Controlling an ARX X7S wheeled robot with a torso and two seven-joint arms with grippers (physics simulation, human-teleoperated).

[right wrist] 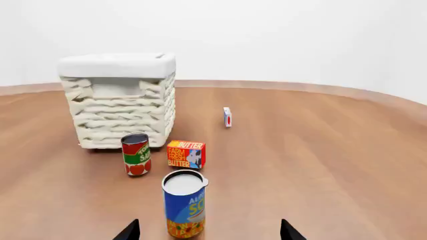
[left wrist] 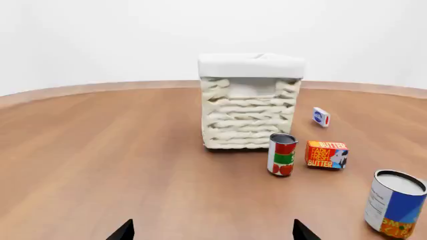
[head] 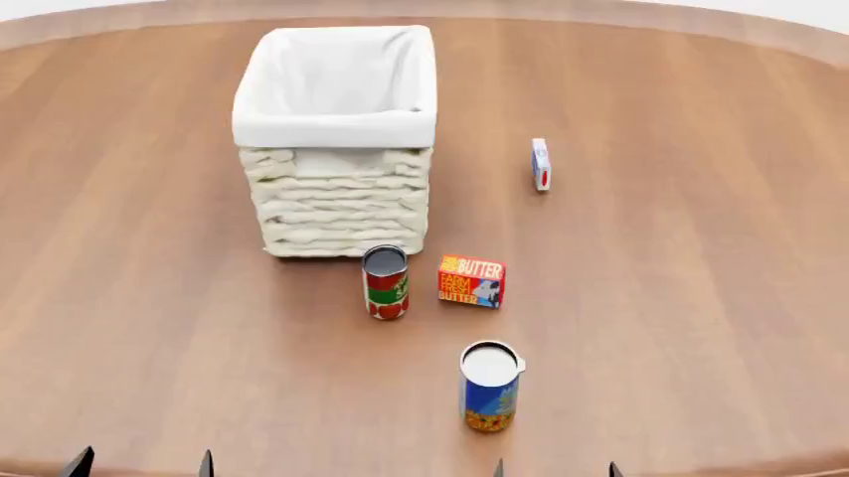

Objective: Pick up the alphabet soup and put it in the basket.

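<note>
The alphabet soup stands upright on the wooden counter, nearest the robot of all the items in the head view, its pale lid facing up and its blue label with an orange-yellow picture low on the side. It is well apart from the basket, which sits farther back on the counter, a tall cream wicker box with white cloth lining folded over its rim and nothing visible inside.

Between the two, a tomato sauce can with a red-and-green label and dark grey lid stands upright just in front of the basket's near wall. Just beside it, toward the robot's right, lies an orange butter box; the two are close but not touching. Farther back and to the right, a small white carton with blue and red markings stands on edge, apart from everything else.

The left end effector shows only as two dark fingertips at the lower edge of the head view, spread apart with nothing between them. The right end effector shows the same way, its tips parted and empty, low in front of the soup can and not touching it. In the right wrist view the soup can stands between the two fingertips' lines, ahead of them; in the left wrist view it appears off to one side.
</note>
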